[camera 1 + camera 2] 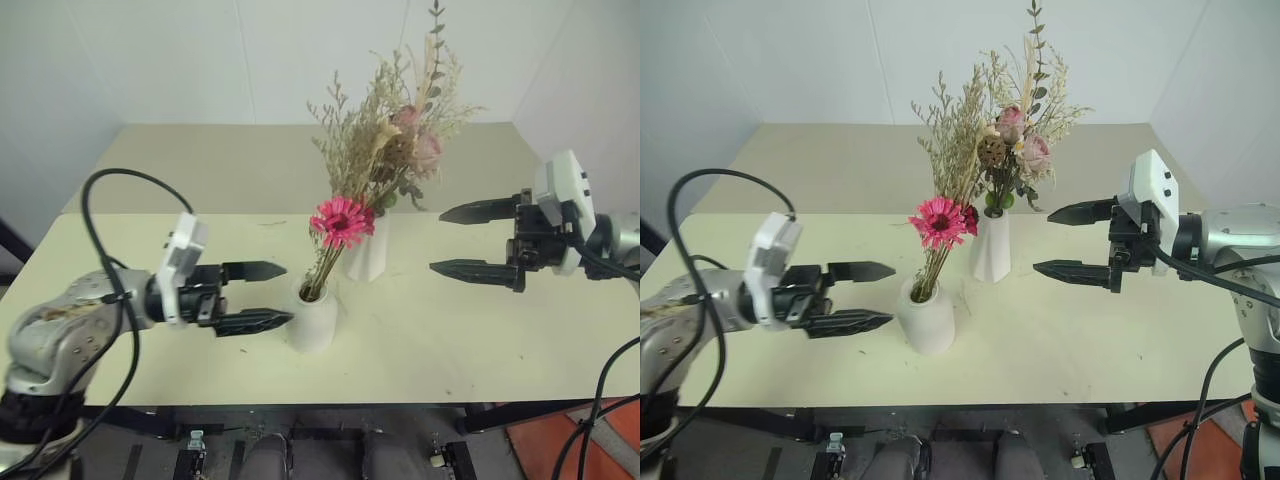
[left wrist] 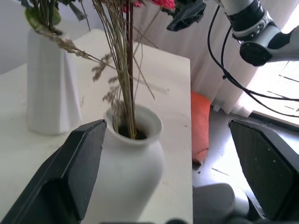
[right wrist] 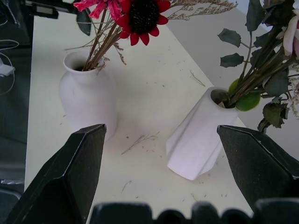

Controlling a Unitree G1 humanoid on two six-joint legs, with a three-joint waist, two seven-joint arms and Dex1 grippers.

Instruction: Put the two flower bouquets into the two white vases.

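A short rounded white vase point(image 1: 315, 322) stands near the table's front and holds the bouquet with the magenta daisy-like flower point(image 1: 342, 222) and tan grasses. Just behind it to the right, a taller faceted white vase point(image 1: 368, 250) holds the pale pink rose bouquet point(image 1: 415, 140) with green leaves and beige sprigs. My left gripper point(image 1: 287, 293) is open, its tips close beside the rounded vase's left side, with nothing in its grasp. My right gripper point(image 1: 437, 240) hangs open and empty to the right of the faceted vase, pointing toward it. Both vases stand upright.
The vases rest on a pale table point(image 1: 480, 340) whose front edge runs just below them. A second table point(image 1: 220, 160) adjoins behind, against a white wall. A black cable point(image 1: 95, 215) loops above my left arm. Bits of dry plant lie on the tabletop point(image 3: 140, 137).
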